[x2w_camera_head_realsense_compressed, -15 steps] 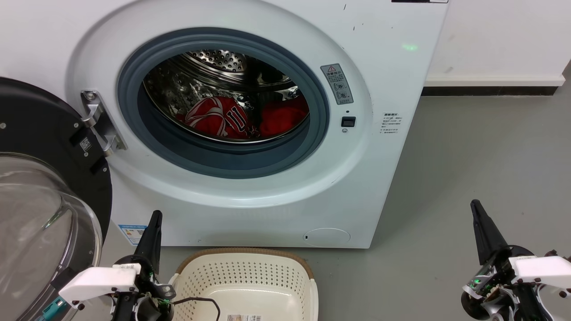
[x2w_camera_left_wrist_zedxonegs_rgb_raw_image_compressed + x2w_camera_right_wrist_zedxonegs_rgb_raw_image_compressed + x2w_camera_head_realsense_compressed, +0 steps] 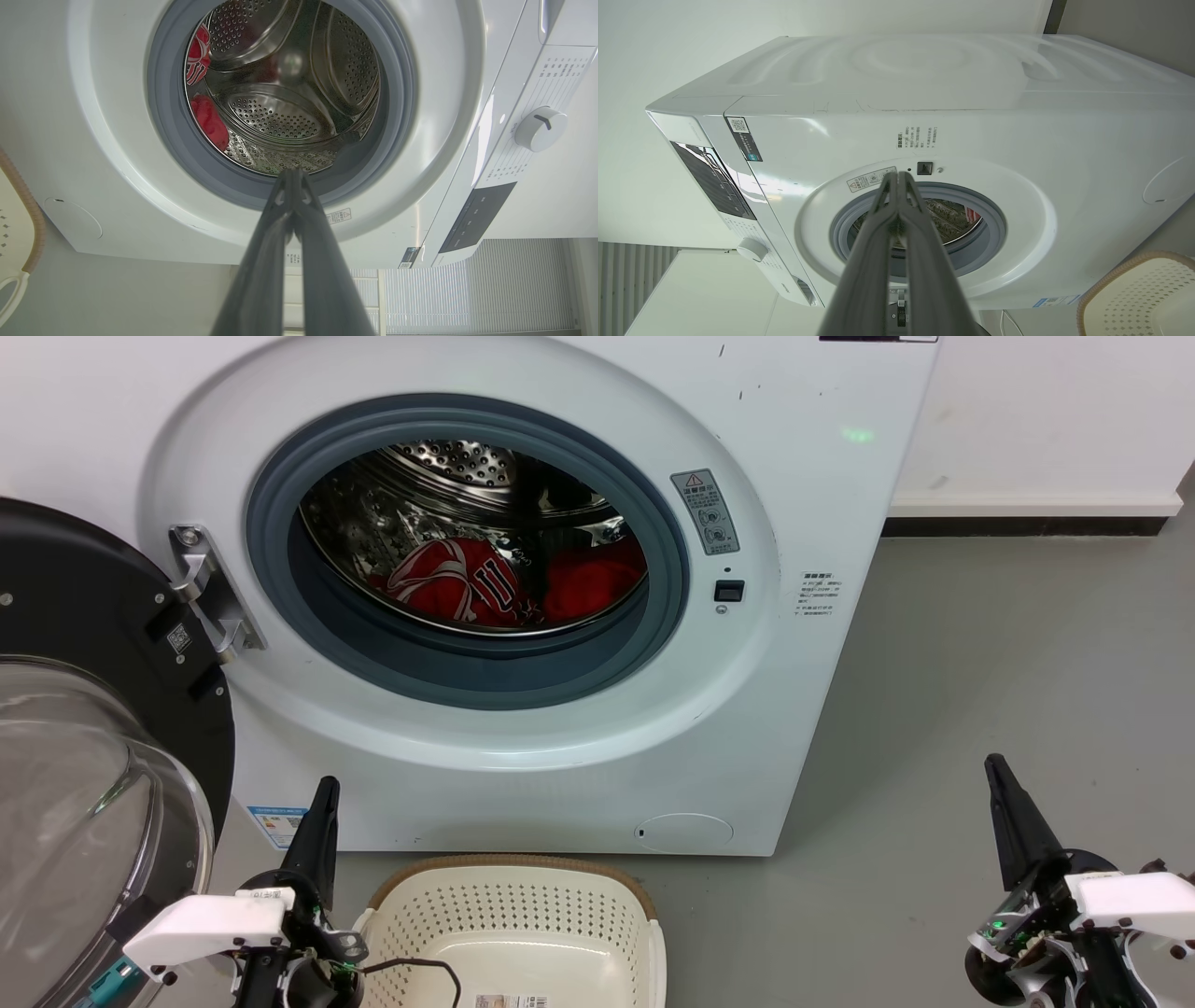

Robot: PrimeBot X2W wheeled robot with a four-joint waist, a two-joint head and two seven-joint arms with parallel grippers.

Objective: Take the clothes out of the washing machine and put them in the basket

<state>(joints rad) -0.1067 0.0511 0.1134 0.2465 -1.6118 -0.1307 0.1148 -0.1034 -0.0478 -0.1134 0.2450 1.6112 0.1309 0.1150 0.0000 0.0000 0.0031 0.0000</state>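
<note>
The white washing machine stands before me with its round porthole open. In its steel drum lie two red clothes: a jersey with white-striped trim on the left and a plain red cloth on the right. The cream basket with a brown rim sits on the floor below the porthole. My left gripper is shut at the lower left, beside the basket. My right gripper is shut at the lower right, over bare floor. Both hold nothing. The left wrist view shows the jersey, cloth and shut fingertips.
The black-framed glass door hangs open at the left, close to my left arm. Grey floor stretches right of the machine up to a white wall with a dark skirting. A black cable hangs over the basket's left side.
</note>
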